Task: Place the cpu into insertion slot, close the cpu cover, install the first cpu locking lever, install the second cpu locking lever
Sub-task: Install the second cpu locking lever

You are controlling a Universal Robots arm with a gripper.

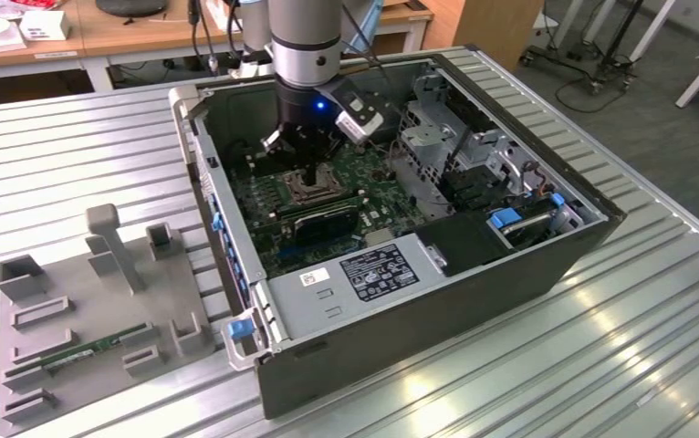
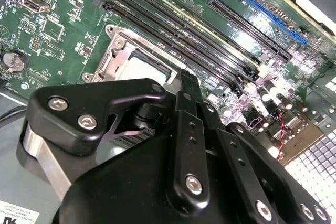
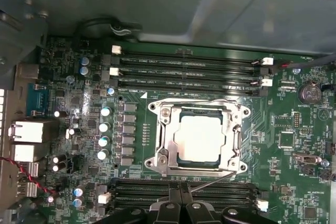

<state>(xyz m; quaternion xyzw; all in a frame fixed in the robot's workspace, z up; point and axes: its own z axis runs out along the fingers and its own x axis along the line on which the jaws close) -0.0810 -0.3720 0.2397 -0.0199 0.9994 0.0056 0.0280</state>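
Silver-tan cpu (image 3: 202,138) is already sitting in the insertion slot (image 3: 178,159), and you've got the cpu cover (image 3: 167,130) shut flat around it on the green motherboard (image 3: 294,161). Your end effector (image 3: 183,195) hangs just over the memory slots (image 3: 184,190) beside the socket with its fingers (image 2: 190,106) pressed together, nothing in them. One thin lever (image 3: 210,183) sticks out loose near the socket's edge.

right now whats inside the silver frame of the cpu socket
The cpu lies flat inside the silver frame, its pale metal face showing through the cover's square opening. The socket contacts beneath it are covered by the chip.
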